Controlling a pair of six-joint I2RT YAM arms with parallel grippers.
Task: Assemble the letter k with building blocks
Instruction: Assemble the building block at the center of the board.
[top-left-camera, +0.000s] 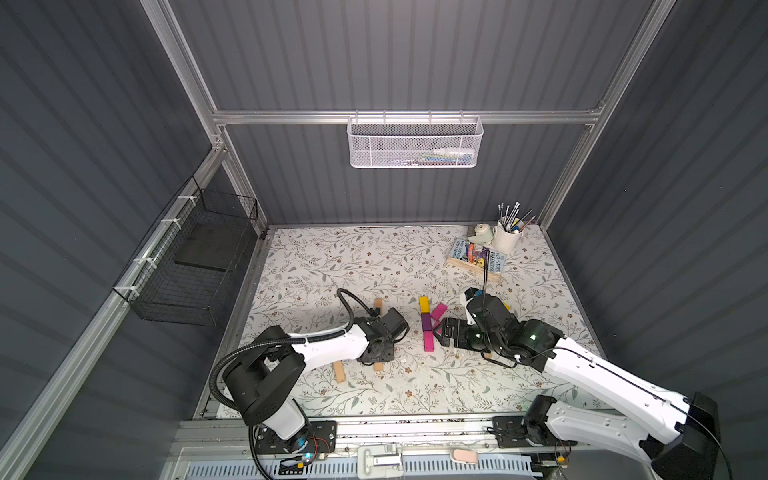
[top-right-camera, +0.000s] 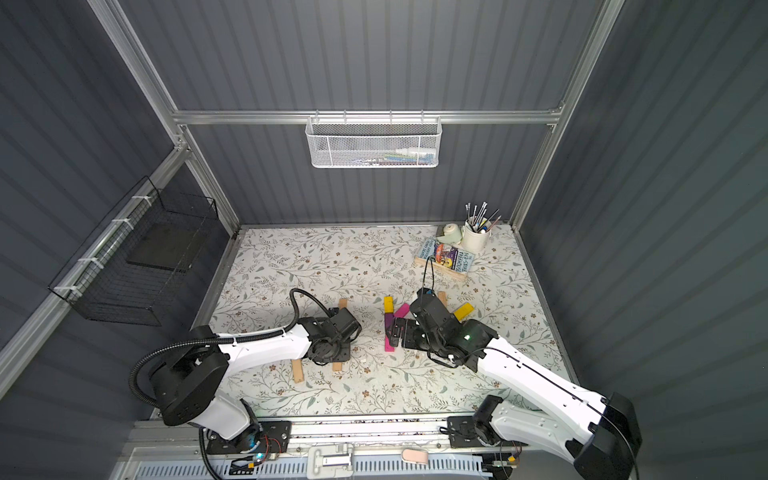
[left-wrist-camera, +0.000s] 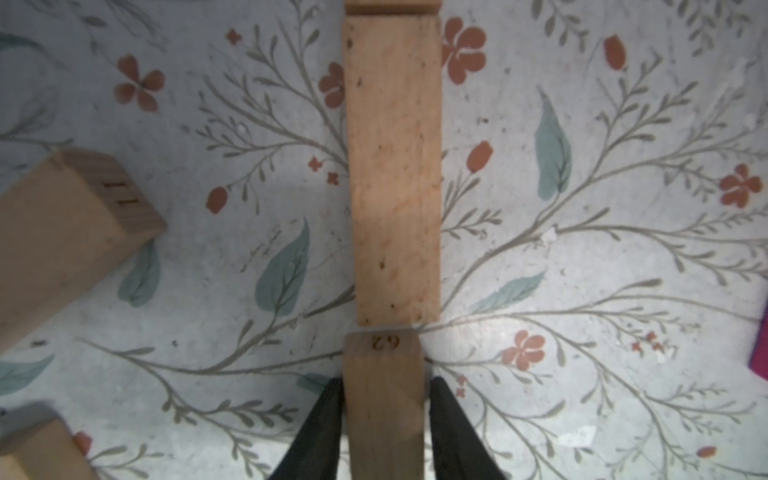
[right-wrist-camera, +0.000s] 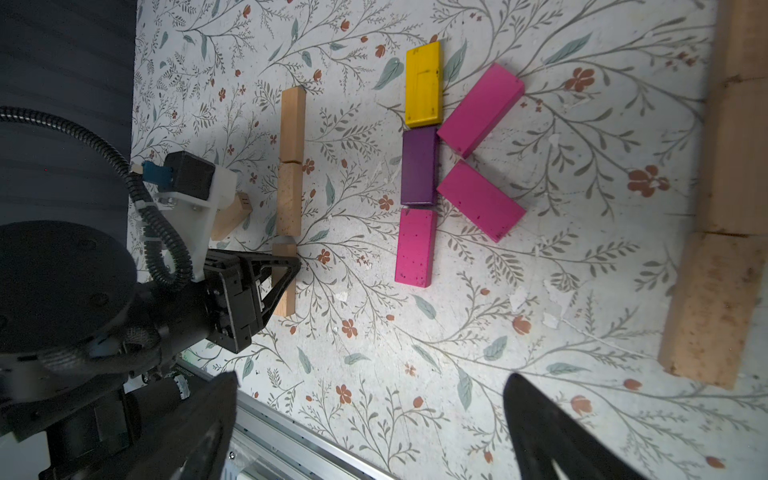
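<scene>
A floral tabletop (top-left-camera: 316, 266) is enclosed by dark grey ribbed walls and an aluminium frame. At its 1 o'clock corner a white mug (top-left-camera: 508, 239) of pens is seen beside a book (top-left-camera: 478, 254) on a wooden tray (top-left-camera: 467, 266).

Near the middle, a coloured letter has been laid flat. A yellow block (right-wrist-camera: 423, 83), a purple block (right-wrist-camera: 419, 166) and a magenta block (right-wrist-camera: 415, 247) are set end to end as the stem, from 12 to 6 o'clock. On the stem's 3 o'clock side, an upper magenta diagonal (right-wrist-camera: 481, 110) is slanted toward 1 o'clock and a lower magenta diagonal (right-wrist-camera: 481, 200) toward 5 o'clock.

At 9 o'clock from this letter, three tan blocks are lined up in a second stem: a far tan block (right-wrist-camera: 293, 124), a middle tan block (left-wrist-camera: 395, 166) and a near tan block (left-wrist-camera: 384, 415). The near one is flanked by the dark fingers (left-wrist-camera: 320, 432) of the left gripper (left-wrist-camera: 384, 382). One finger lies against the wood and a thin strip of tabletop shows beside the other. Whether the block is pinched or released cannot be told from this cropped view. A slanted tan block (left-wrist-camera: 62, 232) lies apart at 9 o'clock of the middle one.

The right gripper (right-wrist-camera: 372, 376) is spread wide, with nothing between its fingers, at 3 o'clock of the coloured letter. A yellow-orange block (top-right-camera: 463, 311) is seen at 3 o'clock of the right wrist.
</scene>
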